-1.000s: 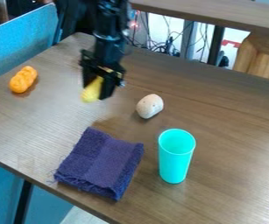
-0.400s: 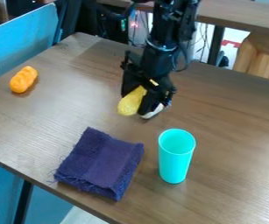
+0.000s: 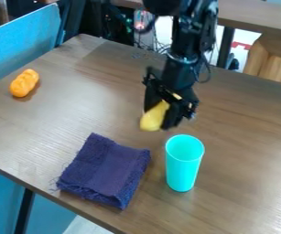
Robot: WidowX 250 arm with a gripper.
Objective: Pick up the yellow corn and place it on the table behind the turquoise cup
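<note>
**Over the brown tabletop (image 3: 246, 141), yellow object (image 3: 151, 122) in the grip of the black gripper (image 3: 158, 117)**

Along the left edge, blue panel (image 3: 20, 52), flat-faced and slanting back beside the wood. Next, on the table near that panel, orange object (image 3: 24, 83), knobbly and elongated, long axis running from upper right to lower left.

Farther right and nearer the camera, purple cloth (image 3: 105, 171), folded into a rough, skewed rectangle; nubbly like towelling, with a flatter band down the middle and frayed threads at the lower left.

Near mid-view, behind and a little left of the cup (image 3: 182, 168), yellow object again: rounded, broad end pointing down and to the left, long axis tilted up to the right, narrower part between the fingers (image 3: 173, 115). Closed on it, parted by roughly its thickness. Probably just clear of the wood, though hard to judge from this slant. Above, black arm (image 3: 182, 68), hanging from the top edge.

Right of the cloth, turquoise cup: upright, smooth, tall and slightly tapered toward the base, with a round open rim. At far right, beyond the table, pale wooden furniture (image 3: 274, 64) with visible grain.
</note>
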